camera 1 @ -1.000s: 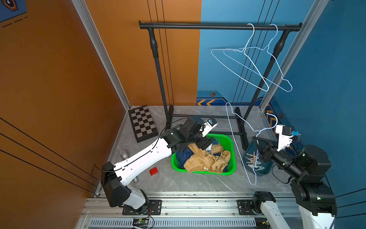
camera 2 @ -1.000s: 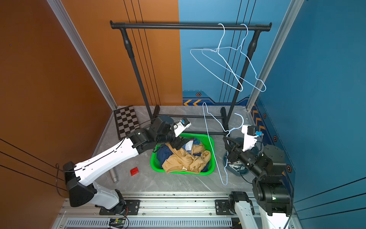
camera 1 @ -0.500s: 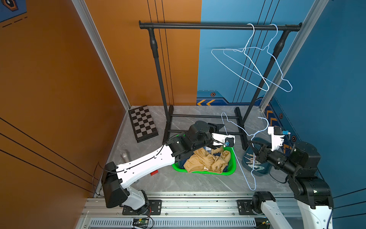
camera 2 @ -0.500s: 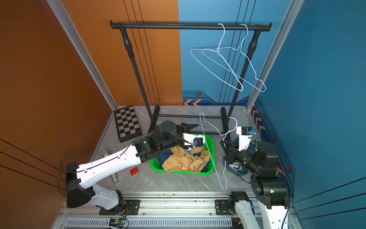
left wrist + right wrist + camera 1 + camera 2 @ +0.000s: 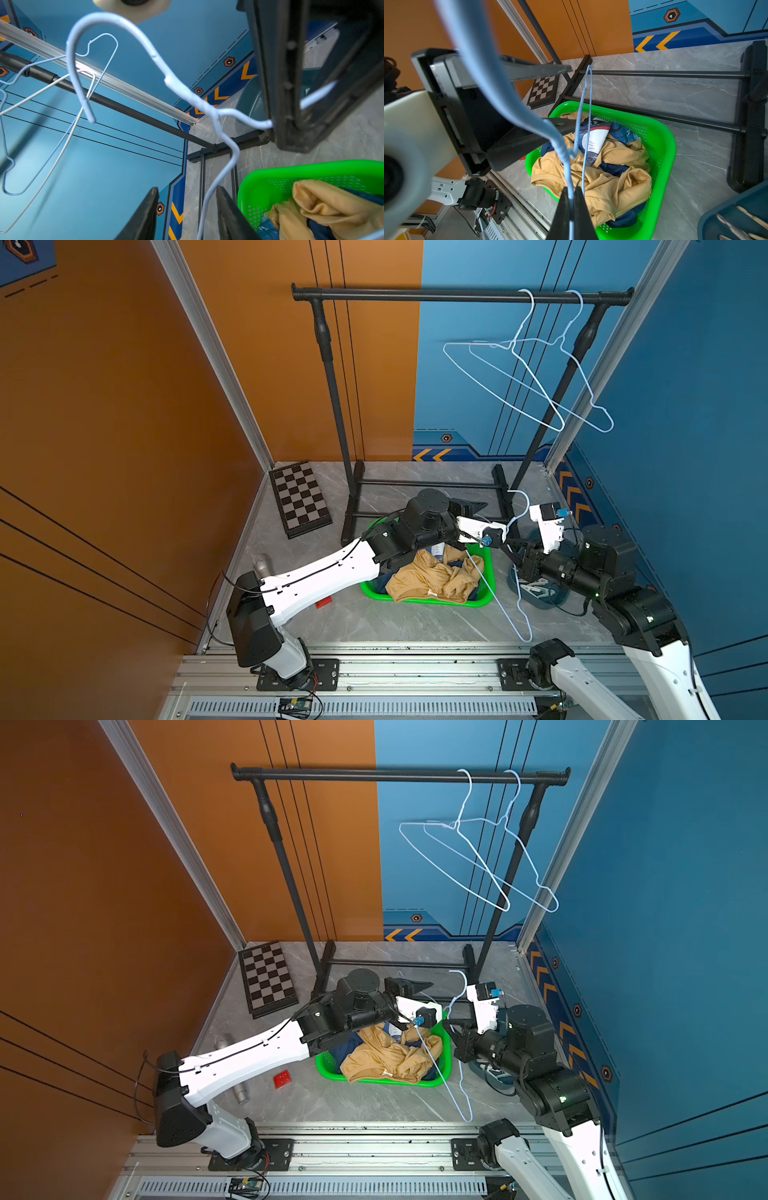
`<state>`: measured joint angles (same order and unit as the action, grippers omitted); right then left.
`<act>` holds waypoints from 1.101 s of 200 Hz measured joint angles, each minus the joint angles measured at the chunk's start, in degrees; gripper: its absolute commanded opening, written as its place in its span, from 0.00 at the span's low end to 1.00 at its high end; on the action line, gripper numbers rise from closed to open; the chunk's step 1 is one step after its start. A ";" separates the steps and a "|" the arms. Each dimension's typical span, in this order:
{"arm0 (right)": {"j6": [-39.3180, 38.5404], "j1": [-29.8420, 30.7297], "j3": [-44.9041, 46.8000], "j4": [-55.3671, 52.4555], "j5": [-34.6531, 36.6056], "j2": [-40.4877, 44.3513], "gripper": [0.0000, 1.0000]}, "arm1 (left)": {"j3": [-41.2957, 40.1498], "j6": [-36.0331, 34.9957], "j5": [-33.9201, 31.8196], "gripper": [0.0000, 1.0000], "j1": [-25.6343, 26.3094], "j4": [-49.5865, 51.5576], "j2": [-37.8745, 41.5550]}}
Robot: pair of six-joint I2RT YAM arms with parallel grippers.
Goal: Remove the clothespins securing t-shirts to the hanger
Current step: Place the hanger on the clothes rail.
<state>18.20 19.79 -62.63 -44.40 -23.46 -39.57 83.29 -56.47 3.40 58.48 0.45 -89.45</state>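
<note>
Closed tight, the right fingers (image 5: 562, 218) pinched one shoulder of a thin, pale blue wire hanger (image 5: 187, 93), just beside its twisted neck. They held it bare above the desk, hook uppermost, its triangular frame slanting down toward the near edge. The left fingers (image 5: 145, 218), two tapered black blades, stood apart. The other shoulder wire of that hanger ran between them, close against one blade but not clamped.

Nearest lay a ribbed aluminium rail (image 5: 415, 672) carrying both arm bases. Beyond it, on the grey, marble-veined desk (image 5: 415, 626), a small red block (image 5: 324, 602) sat at the left, near a dull metal cylinder (image 5: 262, 563).

In the middle, a bright green perforated plastic basket (image 5: 457, 602) held the t-shirts (image 5: 432, 578) in a crumpled heap. Soft mustard-yellow cloth lay on top, with dark navy carrying a white print beneath. Just right of the basket, a dark blue bin (image 5: 557, 605) held the clothespins (image 5: 536, 585), slim pale clips lying loose and partly hidden by the right arm.

Farther back on the left, a black-and-white chessboard (image 5: 299, 499) lay flat. At the far side stood a matte black tubular garment rack (image 5: 457, 294). From the right end of its top bar two spare hangers (image 5: 524, 377) of the same thin wire dangled by their hooks.
</note>
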 measured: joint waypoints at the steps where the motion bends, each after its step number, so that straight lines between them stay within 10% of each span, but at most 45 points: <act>1: -0.02 0.13 0.00 0.02 0.15 -0.02 0.00 | 0.00 0.02 0.02 0.41 0.00 0.07 0.00; 155: -0.22 9.99 -2.99 0.63 8.79 -2.54 0.00 | -1.05 6.43 1.44 0.30 -4.22 1.86 0.11; 220: -0.17 11.82 -3.58 1.51 9.01 -3.21 0.00 | -1.97 7.30 1.62 0.10 -4.50 1.40 0.24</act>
<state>18.02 31.62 -66.22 -42.89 -14.46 -42.78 81.32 -49.17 5.02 53.98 1.85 -89.21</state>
